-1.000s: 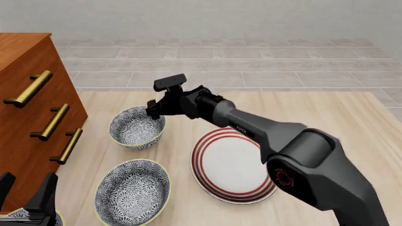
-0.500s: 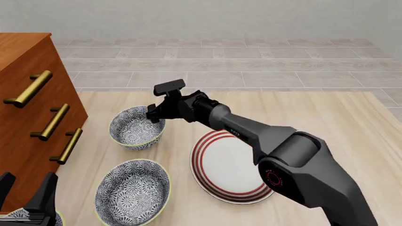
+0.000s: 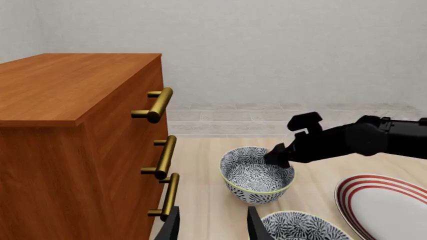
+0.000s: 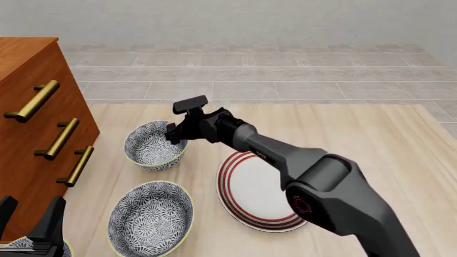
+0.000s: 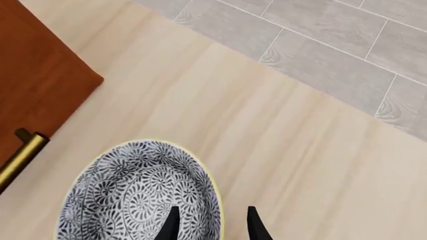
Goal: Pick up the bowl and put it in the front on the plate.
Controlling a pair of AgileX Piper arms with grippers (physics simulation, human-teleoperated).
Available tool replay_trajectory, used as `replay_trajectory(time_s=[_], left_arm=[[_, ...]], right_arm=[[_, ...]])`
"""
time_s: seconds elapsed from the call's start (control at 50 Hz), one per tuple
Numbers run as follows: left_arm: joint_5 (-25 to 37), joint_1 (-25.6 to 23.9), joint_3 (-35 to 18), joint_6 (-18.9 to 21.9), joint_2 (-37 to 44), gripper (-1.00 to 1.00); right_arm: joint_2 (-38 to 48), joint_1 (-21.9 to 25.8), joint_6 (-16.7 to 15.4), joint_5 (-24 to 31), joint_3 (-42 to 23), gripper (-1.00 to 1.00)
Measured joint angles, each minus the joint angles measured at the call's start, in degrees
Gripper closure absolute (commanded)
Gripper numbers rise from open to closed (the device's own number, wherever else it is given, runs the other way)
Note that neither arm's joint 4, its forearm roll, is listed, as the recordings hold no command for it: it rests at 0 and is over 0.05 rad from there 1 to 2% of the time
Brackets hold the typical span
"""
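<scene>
The bowl [image 4: 154,145], deep with a blue-grey floral print, stands at the far left of the table beside the drawers. My right gripper [image 4: 173,134] is at its right rim. In the right wrist view the gripper [image 5: 212,225] is open, one finger inside the bowl [image 5: 133,200] and one outside, straddling the rim. The red-ringed plate [image 4: 266,193] lies on the table to the bowl's right and nearer to me. My left gripper [image 4: 29,215] hangs open at the near left corner, holding nothing. The left wrist view shows the bowl [image 3: 257,175], the right gripper [image 3: 277,156] and the plate [image 3: 387,210].
A wider bowl of the same pattern [image 4: 151,217] sits in front of the task bowl, left of the plate. Part of another patterned bowl [image 4: 63,249] shows under my left gripper. A wooden drawer cabinet with brass handles [image 4: 36,134] borders the table's left side.
My right gripper has sunk a little toward the bowl's right rim, and the arm has stretched lower over the plate. The bowl, the plate and the left gripper have not moved.
</scene>
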Motion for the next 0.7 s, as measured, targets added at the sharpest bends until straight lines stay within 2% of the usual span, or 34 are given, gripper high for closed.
replay_trajectory(time_s=[0.5, 0.52, 0.7], left_arm=[[0.00, 0.00, 0.00, 0.00, 0.00, -1.00], [0.00, 0.00, 0.00, 0.00, 0.00, -1.00], [0.00, 0.00, 0.00, 0.00, 0.00, -1.00]], right_arm=[[3.60, 0.39, 0.22, 1.92, -4.25, -1.00], [3.69, 0.38, 0.27, 1.95, -4.34, 1.00], [3.33, 0.31, 0.35, 1.42, -4.10, 1.00]])
